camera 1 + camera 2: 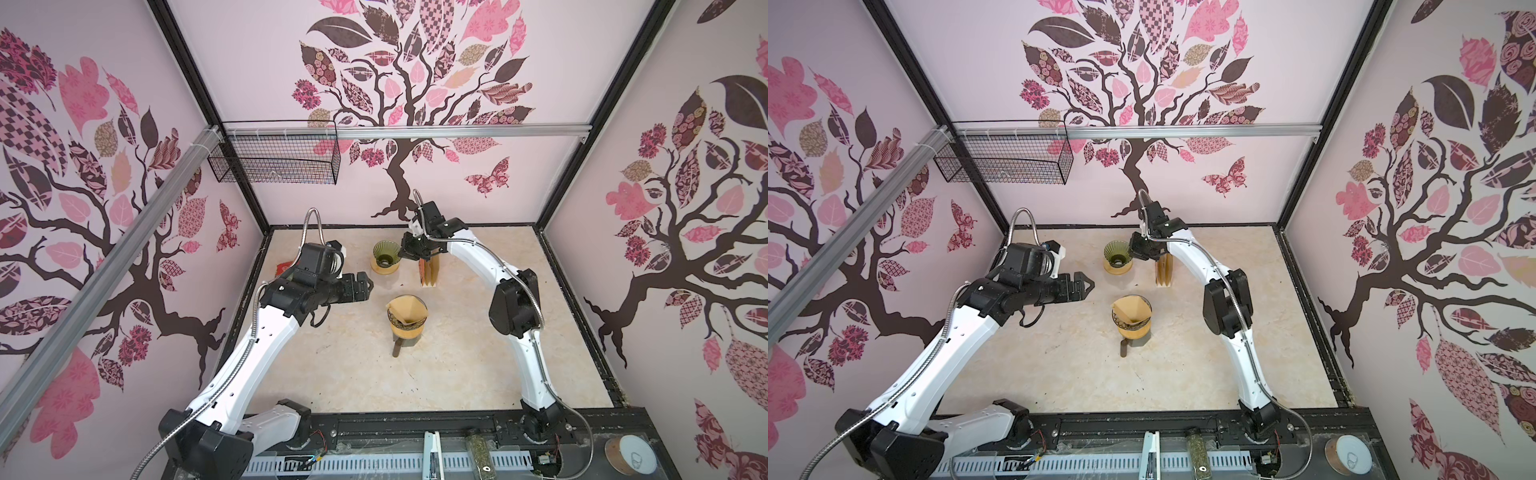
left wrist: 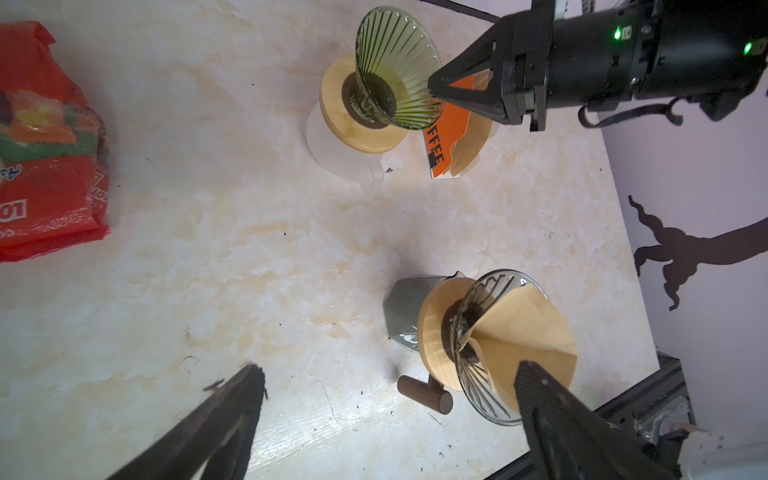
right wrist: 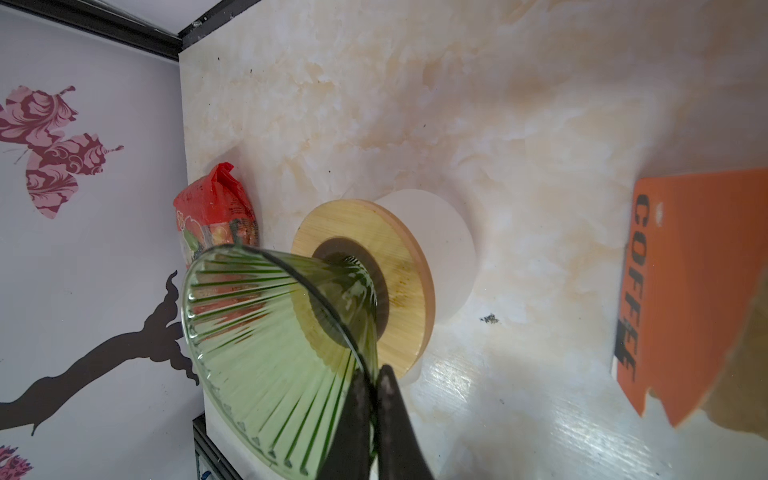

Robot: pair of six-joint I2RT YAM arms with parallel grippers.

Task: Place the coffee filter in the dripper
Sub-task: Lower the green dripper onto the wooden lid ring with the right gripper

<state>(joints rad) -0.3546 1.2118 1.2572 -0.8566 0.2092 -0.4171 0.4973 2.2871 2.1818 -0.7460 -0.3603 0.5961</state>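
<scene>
**Bench layout at the filter-placing step.** The coffee filter (image 2: 528, 332), a brown paper cone with its mouth up and its point down, lies opened inside the clear dripper (image 2: 482, 299). That dripper stands on a grey server (image 2: 403, 311) at mid-bench (image 1: 332, 374). One flap rises above the rim, so the seating is judged loose rather than pressed home.

The left tool (image 1: 1090, 286) hovers just beside this dripper on the left-arm side. Its fingers are spread wide and empty, and they point across toward the cone. It is the nearer tool, and the filter's upright axis lies crosswise to its reach.

Farther back, well apart, stands a green dripper (image 1: 384, 251) with no paper in it. The right tool (image 3: 376, 399) is pressed together there and appears to nip the glass rim.

Spare filters (image 1: 430, 270) stand on edge just beside the green dripper on the right-arm side, behind an orange pack (image 2: 446, 133). A second paper would probably fall to the free left tool, which would have to reach across.
</scene>
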